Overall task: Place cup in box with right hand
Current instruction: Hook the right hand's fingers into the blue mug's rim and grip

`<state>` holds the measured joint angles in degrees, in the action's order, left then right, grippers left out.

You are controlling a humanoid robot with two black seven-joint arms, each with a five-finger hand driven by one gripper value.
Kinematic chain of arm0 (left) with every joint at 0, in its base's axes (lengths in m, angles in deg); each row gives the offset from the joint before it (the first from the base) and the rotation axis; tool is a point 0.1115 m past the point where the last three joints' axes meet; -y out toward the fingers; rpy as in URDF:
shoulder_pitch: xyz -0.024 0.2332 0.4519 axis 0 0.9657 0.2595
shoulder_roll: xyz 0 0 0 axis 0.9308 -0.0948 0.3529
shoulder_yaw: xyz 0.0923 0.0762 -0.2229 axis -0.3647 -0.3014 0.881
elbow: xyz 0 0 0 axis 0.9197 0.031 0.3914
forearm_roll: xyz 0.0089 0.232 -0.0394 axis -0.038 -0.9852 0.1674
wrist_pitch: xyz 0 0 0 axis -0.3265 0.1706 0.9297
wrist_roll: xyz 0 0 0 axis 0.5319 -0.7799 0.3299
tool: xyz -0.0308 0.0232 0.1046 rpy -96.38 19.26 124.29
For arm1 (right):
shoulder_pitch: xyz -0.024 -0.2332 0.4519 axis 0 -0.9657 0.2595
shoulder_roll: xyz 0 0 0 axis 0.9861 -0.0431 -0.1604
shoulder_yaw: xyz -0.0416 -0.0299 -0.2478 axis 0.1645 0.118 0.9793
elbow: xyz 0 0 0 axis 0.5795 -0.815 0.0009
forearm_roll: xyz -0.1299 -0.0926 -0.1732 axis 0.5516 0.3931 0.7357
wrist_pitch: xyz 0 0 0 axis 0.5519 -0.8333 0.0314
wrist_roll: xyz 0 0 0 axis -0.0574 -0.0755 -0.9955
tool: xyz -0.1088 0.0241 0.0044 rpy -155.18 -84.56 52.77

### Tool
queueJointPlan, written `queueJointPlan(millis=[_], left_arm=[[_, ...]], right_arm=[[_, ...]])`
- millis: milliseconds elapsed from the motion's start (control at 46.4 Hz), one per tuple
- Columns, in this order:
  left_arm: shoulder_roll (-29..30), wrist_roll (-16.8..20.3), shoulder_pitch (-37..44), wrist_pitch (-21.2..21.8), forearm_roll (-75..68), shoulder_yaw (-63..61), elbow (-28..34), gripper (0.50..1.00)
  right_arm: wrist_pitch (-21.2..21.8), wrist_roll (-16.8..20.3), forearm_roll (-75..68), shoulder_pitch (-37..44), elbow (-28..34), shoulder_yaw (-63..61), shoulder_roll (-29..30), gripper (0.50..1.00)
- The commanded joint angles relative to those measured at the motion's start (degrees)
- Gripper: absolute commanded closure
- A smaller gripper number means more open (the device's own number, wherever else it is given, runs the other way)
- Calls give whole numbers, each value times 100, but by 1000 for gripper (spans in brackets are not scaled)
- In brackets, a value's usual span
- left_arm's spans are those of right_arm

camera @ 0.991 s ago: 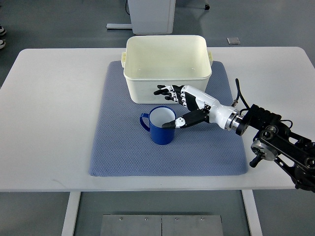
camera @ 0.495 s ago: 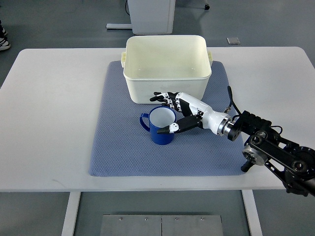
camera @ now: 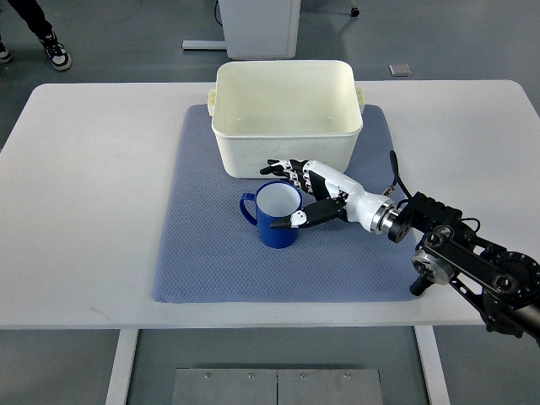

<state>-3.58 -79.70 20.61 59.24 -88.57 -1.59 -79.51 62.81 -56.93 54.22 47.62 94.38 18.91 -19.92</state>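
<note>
Right hand (camera: 314, 192) with fingers spread around the cup's (camera: 276, 214) right side, thumb at the near rim, not visibly gripping. The box (camera: 287, 118) stands just beyond the fingers; both rest on the mat (camera: 202, 253).

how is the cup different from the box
The cup is dark blue outside and round, with a handle on its left; the box is cream and rectangular, with small tabs on its sides. The cup is much smaller. The right hand reaches around the cup; nothing touches the box. Both stand upright, open-topped and empty on the blue mat.
</note>
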Motion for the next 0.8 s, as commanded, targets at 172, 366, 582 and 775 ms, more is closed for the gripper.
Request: queueJointPlan(millis=[172, 366, 582, 775], left_arm=[[0, 0, 3, 1, -3, 0, 0, 500], [0, 0, -6, 1, 5, 0, 0, 500], [0, 0, -6, 1, 5, 0, 0, 500], [0, 0, 3, 1, 5, 8, 0, 500]], right_arm=[[0, -34, -5, 0, -84, 97, 8, 502], [0, -70, -5, 0, -172, 115, 8, 502], [0, -157, -5, 0, -269, 220, 8, 502], [0, -193, -5, -18, -269, 299, 8, 502]])
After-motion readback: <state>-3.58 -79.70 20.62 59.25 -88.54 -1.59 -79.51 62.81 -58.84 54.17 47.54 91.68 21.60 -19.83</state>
